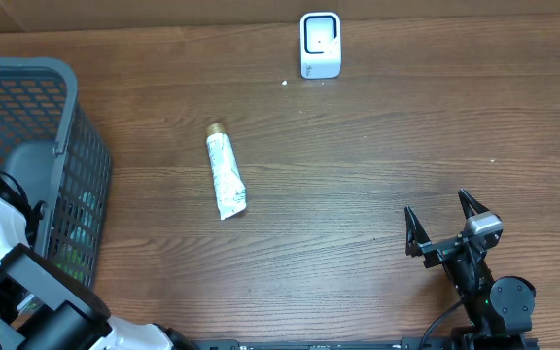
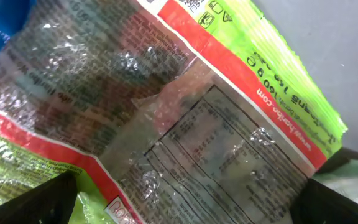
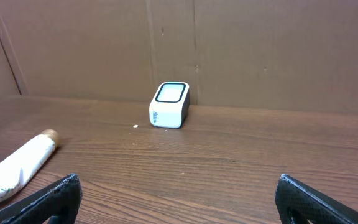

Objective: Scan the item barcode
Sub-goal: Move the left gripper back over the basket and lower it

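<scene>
Right fingers spread wide, holding nothing; left fingers spread wide over a snack bag.

Brown wood-grain tabletop fills overhead frame. Grey mesh basket stands at left edge. Tiny white speck on tabletop, upper centre. Brown cardboard wall along top of frame.

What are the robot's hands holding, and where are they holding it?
Nothing. The right gripper is open and empty; the left gripper hangs open over a snack bag, not pinching it.
</scene>
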`<state>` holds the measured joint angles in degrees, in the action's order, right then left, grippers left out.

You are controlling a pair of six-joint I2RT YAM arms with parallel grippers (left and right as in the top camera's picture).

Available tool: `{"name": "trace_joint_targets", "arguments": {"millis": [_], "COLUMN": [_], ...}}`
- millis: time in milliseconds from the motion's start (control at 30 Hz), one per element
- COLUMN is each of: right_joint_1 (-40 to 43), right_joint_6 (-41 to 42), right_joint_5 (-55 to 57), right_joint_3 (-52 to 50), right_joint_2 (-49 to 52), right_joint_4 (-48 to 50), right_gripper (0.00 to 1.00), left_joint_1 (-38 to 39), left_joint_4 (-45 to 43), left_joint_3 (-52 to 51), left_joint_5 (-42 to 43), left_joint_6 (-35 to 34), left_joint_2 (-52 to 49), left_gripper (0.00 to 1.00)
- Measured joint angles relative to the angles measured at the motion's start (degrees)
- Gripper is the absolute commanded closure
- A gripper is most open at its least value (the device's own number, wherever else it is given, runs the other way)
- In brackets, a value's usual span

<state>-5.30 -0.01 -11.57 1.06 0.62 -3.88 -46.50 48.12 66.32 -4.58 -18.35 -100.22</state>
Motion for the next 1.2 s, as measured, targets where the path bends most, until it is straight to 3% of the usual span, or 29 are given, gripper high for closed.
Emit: {"name": "trace_joint_targets", "arguments": {"millis": [100, 133, 200, 267, 567, 833, 967, 1200], "right_joint_1": [0.0, 0.0, 0.0, 0.0, 0.02, 0.0, 0.02, 0.0], "right_joint_6": [0.02, 0.02, 0.0, 0.02, 0.0, 0.02, 0.02, 0.02], "right_joint_5": [-0.02, 0.0, -0.02, 0.0, 0.0, -0.02, -0.02, -0.02], "right_joint_3": [0.0, 0.0, 0.0, 0.0, 0.0, 0.0, 0.0, 0.0], "right_joint_2": [0.0, 0.02, 0.02, 0.02, 0.0, 0.0, 0.0, 0.0], "right_joint_4": [-0.02, -0.04, -0.02, -0.07, -0.04, -0.04, -0.04, -0.04], "right_gripper": [0.0, 0.0, 0.0, 0.0, 0.0, 0.0, 0.0, 0.0], "left_joint_1": [0.0, 0.0, 0.0, 0.0, 0.0, 1.44, 3.82, 7.3], "left_joint_4": [-0.37, -0.39, -0.61, -0.42, 5.86, 21.81, 24.83, 24.98], "left_joint_3": [0.48, 0.57, 0.7, 0.76, 5.44, 26.27, 33.18, 35.28], "left_joint_5": [-0.9, -1.14, -1.9, -2.93, -0.83, 2.91, 3.5, 4.11], "left_joint_6": [-0.11, 0.07, 0.0, 0.07, 0.28, 0.94, 2.01, 2.95], "left_joint_2": [-1.62, -2.08, -3.19, -3.32, -5.49, -6.64, -3.17, 8.94], "left_gripper": [0.22, 0.55, 0.79, 0.95, 0.96, 0.96, 0.96, 0.96]}}
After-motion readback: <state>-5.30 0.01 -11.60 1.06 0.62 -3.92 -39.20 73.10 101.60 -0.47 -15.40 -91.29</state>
